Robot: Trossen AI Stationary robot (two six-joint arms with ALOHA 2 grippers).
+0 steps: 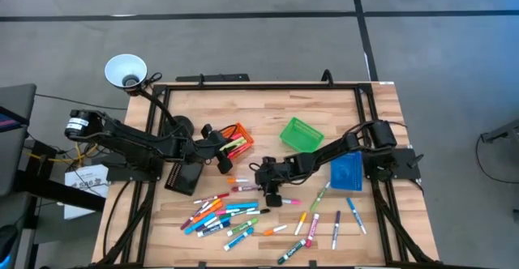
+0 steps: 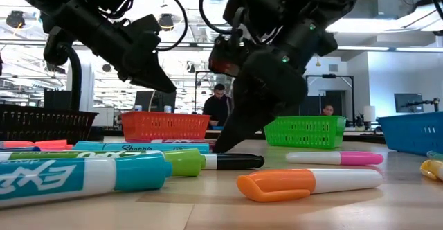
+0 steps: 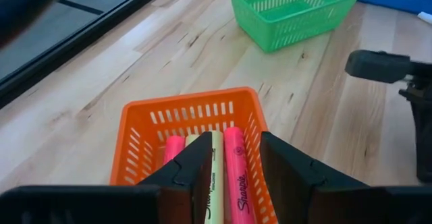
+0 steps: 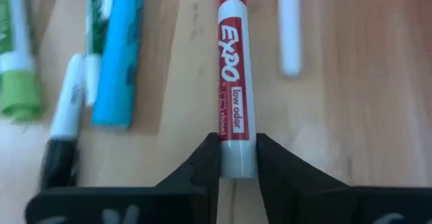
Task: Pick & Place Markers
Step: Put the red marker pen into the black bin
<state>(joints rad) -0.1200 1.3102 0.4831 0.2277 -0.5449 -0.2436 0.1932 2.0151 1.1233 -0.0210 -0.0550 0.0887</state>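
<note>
Many markers lie loose on the wooden table's near half. My right gripper is down among them and shut on a red marker, which lies flat. In the high view this gripper is at the table's middle; in the low view its tips reach the tabletop. My left gripper hangs open above the orange bin, which holds pink and yellow markers. In the high view it is just left of that bin. My right gripper pinches the red marker's pale grey end between its two fingers. The fingers slant down from the table's right and run roughly in line with the marker. The marker lies flat on the table, its red body pointing away from the gripper.
A green bin stands far of centre, a blue bin at the right under my right arm, and a black bin at the left. Light blue, green and orange markers lie close beside the red one. People sit beyond the table.
</note>
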